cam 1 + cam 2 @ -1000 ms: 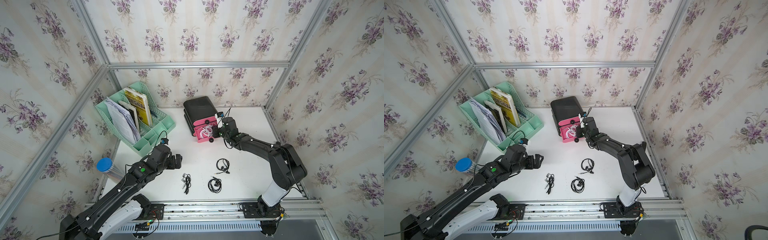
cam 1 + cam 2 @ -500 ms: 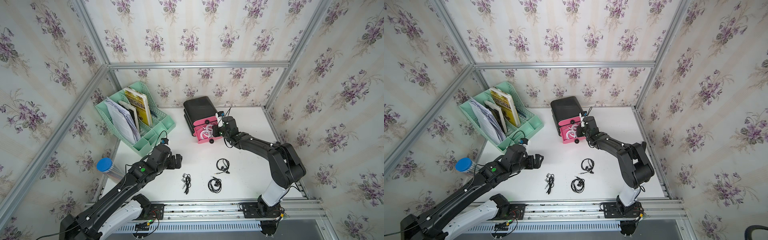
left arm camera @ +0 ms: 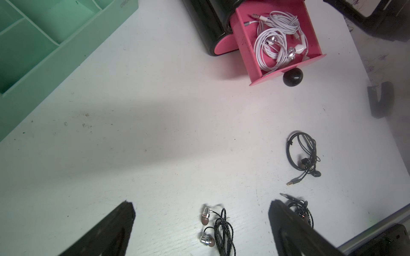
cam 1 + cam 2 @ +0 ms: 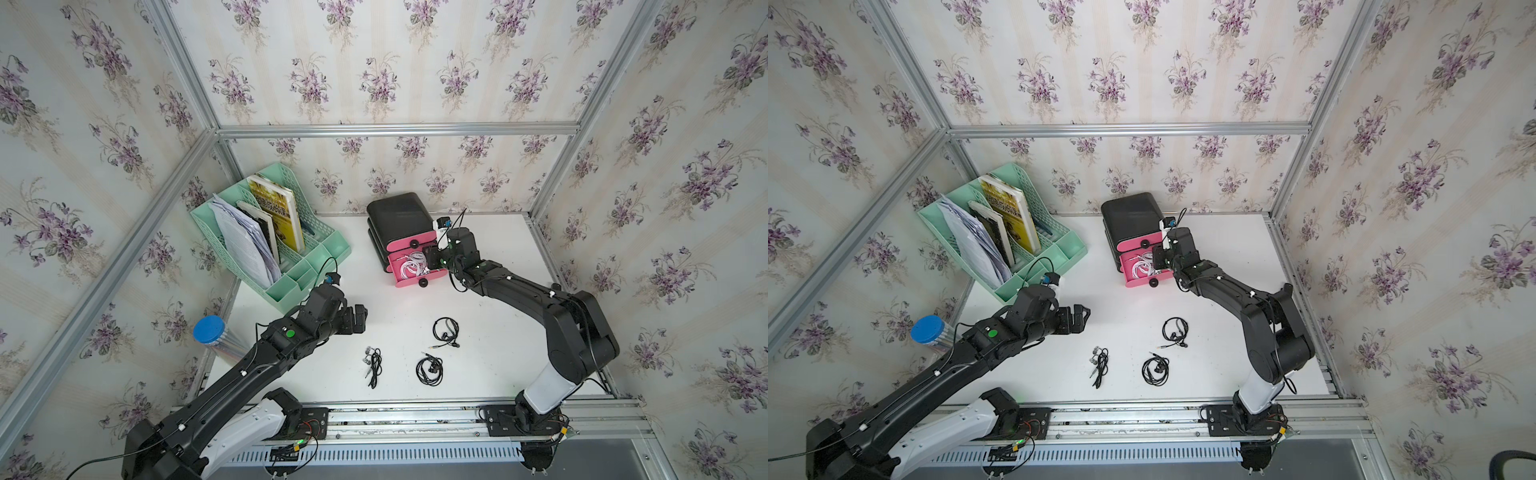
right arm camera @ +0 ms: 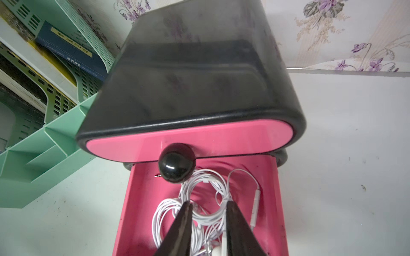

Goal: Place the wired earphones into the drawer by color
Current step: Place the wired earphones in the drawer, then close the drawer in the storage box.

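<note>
The small black cabinet's lower pink drawer [image 4: 420, 277] [image 4: 1148, 283] [image 3: 286, 72] is pulled out and holds white wired earphones [image 4: 411, 266] [image 3: 273, 42] [image 5: 206, 188]. My right gripper [image 4: 432, 259] [image 4: 1158, 259] [image 5: 207, 205] hangs inside the drawer, open a little, with a white cable loop lying loose between its fingers [image 5: 182, 221]. Three black wired earphones lie on the white table [image 4: 445, 331] [image 4: 430, 370] [image 4: 373, 365] and show in the left wrist view [image 3: 302, 155] [image 3: 221, 230] [image 3: 302, 210]. My left gripper [image 4: 359, 320] [image 4: 1079, 318] [image 3: 201, 203] hovers wide open and empty, left of them.
The cabinet's upper pink drawer [image 4: 411, 245] [image 5: 188, 141] is shut, its black knob [image 5: 176, 163] just above the open drawer. A mint green file rack [image 4: 316, 266] with books and papers stands at the back left. A blue-capped container [image 4: 209, 330] sits at the table's left edge.
My right gripper's jaws have parted inside the open drawer, letting the white cable lie loose. The left arm and the black earphones have not moved.
</note>
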`<state>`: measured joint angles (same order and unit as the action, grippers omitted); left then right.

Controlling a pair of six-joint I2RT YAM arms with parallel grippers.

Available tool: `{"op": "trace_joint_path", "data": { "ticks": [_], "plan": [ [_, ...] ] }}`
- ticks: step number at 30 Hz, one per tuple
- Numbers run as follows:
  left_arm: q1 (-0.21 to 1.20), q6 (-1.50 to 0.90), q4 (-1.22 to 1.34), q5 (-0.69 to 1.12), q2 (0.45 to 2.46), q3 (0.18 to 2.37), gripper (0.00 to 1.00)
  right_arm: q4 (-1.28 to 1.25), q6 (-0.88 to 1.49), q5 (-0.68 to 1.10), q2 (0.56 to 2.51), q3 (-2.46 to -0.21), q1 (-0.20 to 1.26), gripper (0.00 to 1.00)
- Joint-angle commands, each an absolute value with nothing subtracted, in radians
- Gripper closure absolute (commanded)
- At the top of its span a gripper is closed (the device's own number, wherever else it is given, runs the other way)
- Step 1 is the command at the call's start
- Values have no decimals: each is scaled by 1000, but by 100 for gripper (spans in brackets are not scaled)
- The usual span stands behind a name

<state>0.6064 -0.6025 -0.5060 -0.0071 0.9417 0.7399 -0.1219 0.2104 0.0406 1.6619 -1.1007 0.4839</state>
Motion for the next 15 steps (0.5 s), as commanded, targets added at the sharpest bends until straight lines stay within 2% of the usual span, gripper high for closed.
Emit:
{"op": "trace_joint_path", "data": {
  "ticks": [1,8,9,11,15],
  "plan": [
    [606,-583,-465,0,969,763,1,-72,242,18,1619,-1089,483,64],
    [606,-583,-429,0,1040,797,1,39,351,16,1479,-996,482,54],
    [606,-583,-425,-1,1047,800,1,45,365,20,1459,-977,482,51],
    [604,-583,-418,-2,1063,808,1,58,400,34,1418,-932,482,39],
    [606,-583,-403,9,1090,820,1,73,458,65,1368,-860,482,36]
  ]
}}
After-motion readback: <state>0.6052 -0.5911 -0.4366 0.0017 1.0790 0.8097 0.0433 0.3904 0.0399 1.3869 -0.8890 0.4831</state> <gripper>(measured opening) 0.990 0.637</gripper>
